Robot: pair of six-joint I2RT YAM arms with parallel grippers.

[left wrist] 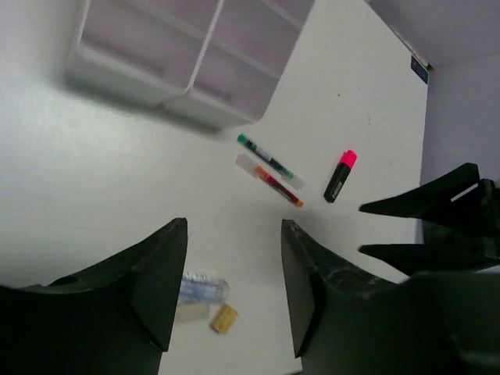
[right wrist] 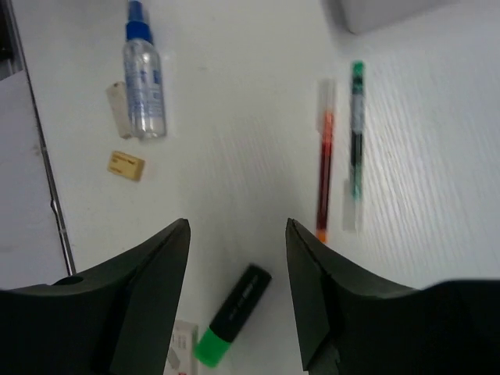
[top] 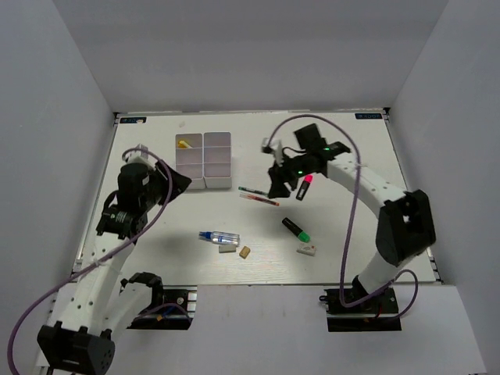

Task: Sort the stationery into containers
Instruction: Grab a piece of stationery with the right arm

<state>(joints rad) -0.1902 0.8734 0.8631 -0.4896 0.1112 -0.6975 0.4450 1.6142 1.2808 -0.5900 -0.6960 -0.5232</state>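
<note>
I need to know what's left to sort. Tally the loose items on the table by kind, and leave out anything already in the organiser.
Pens: 2
Highlighters: 2
Bottle: 1
Erasers: 3
Total: 8

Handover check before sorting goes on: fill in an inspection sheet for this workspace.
Surface: white table, no spill seen.
Job's things: organiser at the back, a little left of centre, a yellow-tipped item in its far-left compartment; loose on the table: green pen, red pen, pink-capped highlighter, green-capped highlighter, blue-capped bottle, tan eraser, pale eraser beside the bottle, white eraser.
Clutter: nothing seen.
Grippers: left gripper and right gripper both open, empty, off the table.
Cables: purple cables loop off both arms.
Surroundings: grey walls on three sides.
</note>
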